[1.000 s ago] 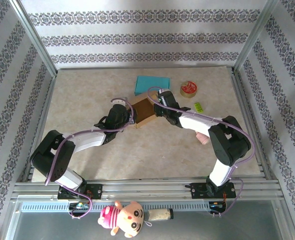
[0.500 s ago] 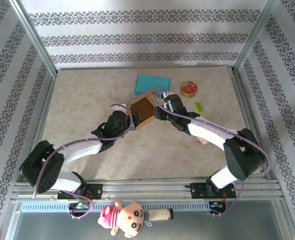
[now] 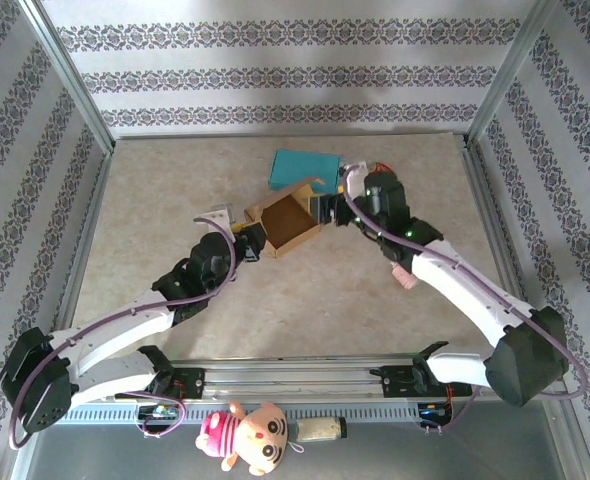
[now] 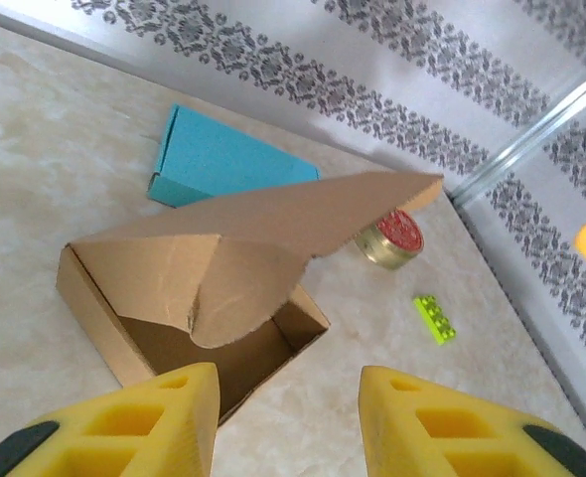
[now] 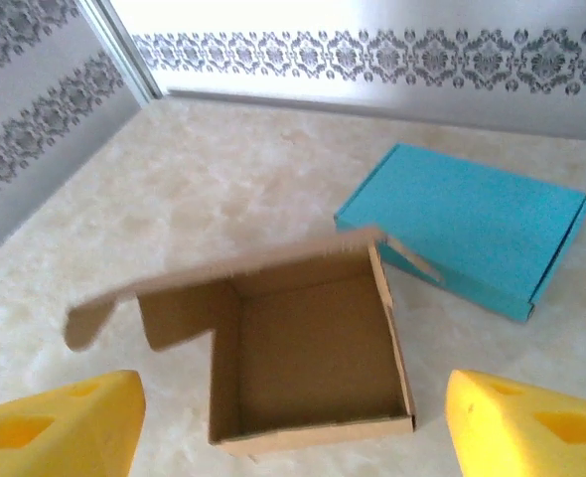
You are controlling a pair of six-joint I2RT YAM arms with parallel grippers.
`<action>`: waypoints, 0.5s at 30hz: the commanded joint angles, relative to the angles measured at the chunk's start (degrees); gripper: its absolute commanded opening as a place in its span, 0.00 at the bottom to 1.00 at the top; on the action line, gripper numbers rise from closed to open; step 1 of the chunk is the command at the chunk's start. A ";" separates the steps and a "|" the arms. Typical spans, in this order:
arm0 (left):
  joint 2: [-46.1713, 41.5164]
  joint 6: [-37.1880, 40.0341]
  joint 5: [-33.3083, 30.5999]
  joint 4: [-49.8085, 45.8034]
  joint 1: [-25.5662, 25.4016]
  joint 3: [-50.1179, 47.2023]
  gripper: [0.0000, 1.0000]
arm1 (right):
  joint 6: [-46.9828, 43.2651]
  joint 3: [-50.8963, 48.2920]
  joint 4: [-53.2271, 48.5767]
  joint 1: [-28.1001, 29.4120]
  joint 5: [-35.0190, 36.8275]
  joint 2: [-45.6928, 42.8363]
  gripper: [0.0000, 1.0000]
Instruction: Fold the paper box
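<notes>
Cardboard, brown and corrugated, makes up the paper box (image 3: 287, 222), a shallow square tray at the middle of the beige, marble-patterned table (image 3: 175, 180). Its lid stands raised from the far edge and tilts over the tray, with 1 rounded side flap curling down from the lid into the hollow. The inner walls look matte and creased at the corners.

Just behind it lies a flat teal box (image 3: 303, 168), smooth-faced, closed and rectangular. To the right, the left wrist view shows a round metal tin (image 4: 390, 238) with a red top and a small lime-green studded brick (image 4: 435, 319).

The left gripper (image 3: 243, 240) sits just beside the box's near left corner, its 2 yellow, ribbed fingers (image 4: 164, 422) spread apart with nothing between them. The right gripper (image 3: 327, 208) faces the box from the right side, its blocky yellow jaws released very wide and holding nothing; the right wrist view looks straight into the open tray.

A small pink object (image 3: 403, 277) lies on the table beneath the right arm. At the near rail rests a pink plush toy (image 3: 247, 438).
</notes>
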 commanded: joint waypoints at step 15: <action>22.51 -37.24 24.08 24.70 21.16 0.58 0.55 | 1.28 64.38 -47.44 -9.15 -22.65 46.94 0.75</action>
